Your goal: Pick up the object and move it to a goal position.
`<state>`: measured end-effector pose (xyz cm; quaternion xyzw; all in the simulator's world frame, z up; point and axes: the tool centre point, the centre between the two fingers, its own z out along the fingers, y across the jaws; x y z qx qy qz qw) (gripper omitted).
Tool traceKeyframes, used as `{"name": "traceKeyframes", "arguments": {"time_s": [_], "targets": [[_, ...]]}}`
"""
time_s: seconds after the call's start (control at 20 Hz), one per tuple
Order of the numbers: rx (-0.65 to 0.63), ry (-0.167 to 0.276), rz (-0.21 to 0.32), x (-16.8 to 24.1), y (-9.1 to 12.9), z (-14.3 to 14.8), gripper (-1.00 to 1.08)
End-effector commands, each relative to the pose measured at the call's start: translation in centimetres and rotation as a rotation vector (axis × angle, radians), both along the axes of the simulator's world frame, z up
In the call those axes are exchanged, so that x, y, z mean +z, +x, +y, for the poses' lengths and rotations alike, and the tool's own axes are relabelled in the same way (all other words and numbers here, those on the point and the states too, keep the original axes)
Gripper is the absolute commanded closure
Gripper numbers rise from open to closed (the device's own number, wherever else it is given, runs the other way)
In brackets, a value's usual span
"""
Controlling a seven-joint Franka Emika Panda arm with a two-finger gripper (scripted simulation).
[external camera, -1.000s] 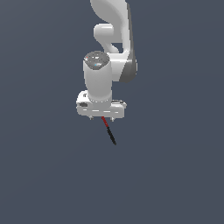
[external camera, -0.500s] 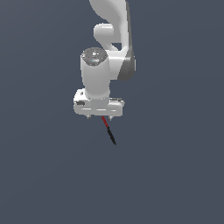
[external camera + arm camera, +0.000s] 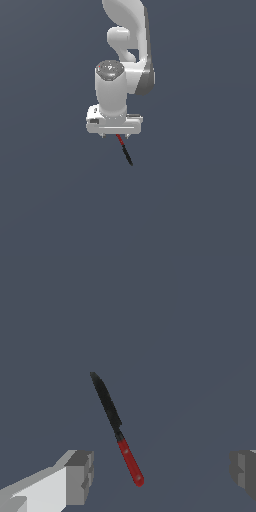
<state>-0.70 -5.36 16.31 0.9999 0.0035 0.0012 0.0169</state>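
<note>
The object (image 3: 116, 426) is a knife with a red handle and a black blade, lying flat on the dark grey surface. In the exterior view the object (image 3: 125, 149) pokes out from under the white gripper (image 3: 114, 134), its black tip pointing mostly toward the exterior view's bottom, slightly right. The gripper (image 3: 160, 473) is open and hovers above it, one grey fingertip (image 3: 79, 477) on each side of the red end. Neither finger touches the object.
A plain dark grey floor fills both views. The white arm (image 3: 127, 45) rises behind the gripper in the exterior view.
The arm's wrist has shifted slightly toward the exterior view's left over the object. The object has not moved.
</note>
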Motion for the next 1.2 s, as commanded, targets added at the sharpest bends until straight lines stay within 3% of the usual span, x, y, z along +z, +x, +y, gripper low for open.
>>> {"name": "traceKeyframes", "arguments": {"time_s": [0.0, 0.65, 1.15], "targets": [[0.034, 0.002, 0.002, -1.0, -0.2, 0.3, -0.92], [0.308, 0.024, 0.009, -8.5, -2.2, 2.5, -0.92], [0.386, 0.033, 0.009, -10.5, -3.0, 3.2, -0.92]]}}
